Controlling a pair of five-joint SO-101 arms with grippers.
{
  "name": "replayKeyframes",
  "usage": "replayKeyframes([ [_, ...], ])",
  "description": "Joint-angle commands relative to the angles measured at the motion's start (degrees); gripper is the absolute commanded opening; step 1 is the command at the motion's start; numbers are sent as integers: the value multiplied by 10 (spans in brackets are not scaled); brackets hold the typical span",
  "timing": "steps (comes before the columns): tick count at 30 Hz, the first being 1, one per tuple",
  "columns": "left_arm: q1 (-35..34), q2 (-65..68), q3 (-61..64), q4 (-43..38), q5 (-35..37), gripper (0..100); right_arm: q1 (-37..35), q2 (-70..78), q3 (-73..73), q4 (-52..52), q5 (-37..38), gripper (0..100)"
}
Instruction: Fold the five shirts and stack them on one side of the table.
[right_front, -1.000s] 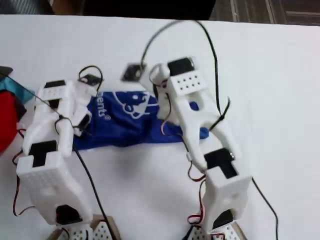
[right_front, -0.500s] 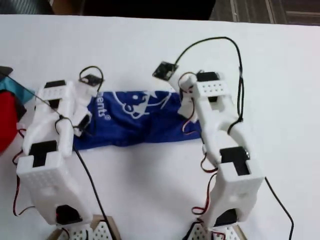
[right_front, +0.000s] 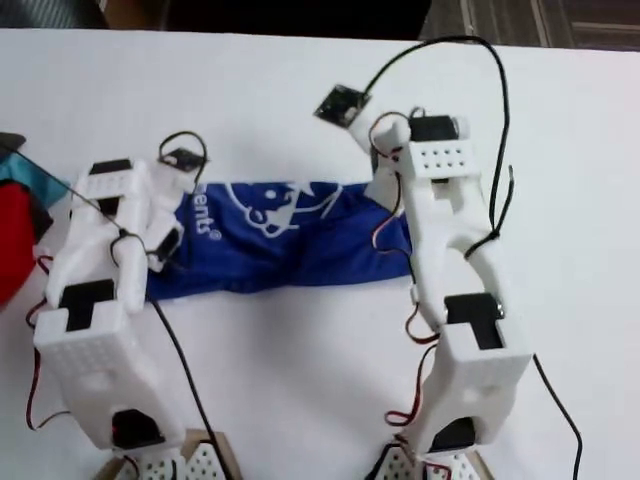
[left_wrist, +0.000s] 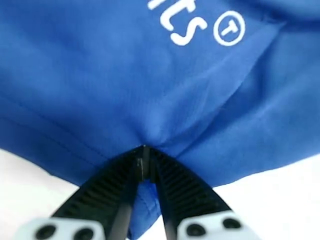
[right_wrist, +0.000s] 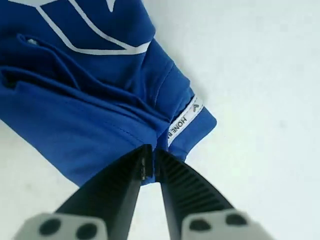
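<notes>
The blue shirt (right_front: 280, 240) is laid as a folded band across the worktop (right_front: 300, 90). Its nine o'clock end is pinched in the left gripper (left_wrist: 145, 162), its three o'clock end in the right gripper (right_wrist: 151, 162). Such soft, limp cloth is judged best held at the hems.

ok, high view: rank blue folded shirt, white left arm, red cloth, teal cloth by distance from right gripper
1. Blue folded shirt: in the right gripper, mid-table.
2. White left arm: at the shirt's other end.
3. Red cloth and teal cloth, left table edge: too close to call.
</notes>
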Motion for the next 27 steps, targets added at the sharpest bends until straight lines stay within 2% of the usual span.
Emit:
replayKeyframes([
  [1,16,-18,-65,33,-3,27,3,10,-28,-22,-12,21],
  [4,19,-19,-137,61,-2,27,11,53,-47,-67,-61,21],
  [8,17,-17,-182,55,-2,27,11,109,-91,-85,-103,21],
  [18,15,89,-186,18,-3,27,16,215,-162,-81,-105,21],
  [27,-51,187,-294,77,-3,27,72,249,-197,-81,-101,21],
])
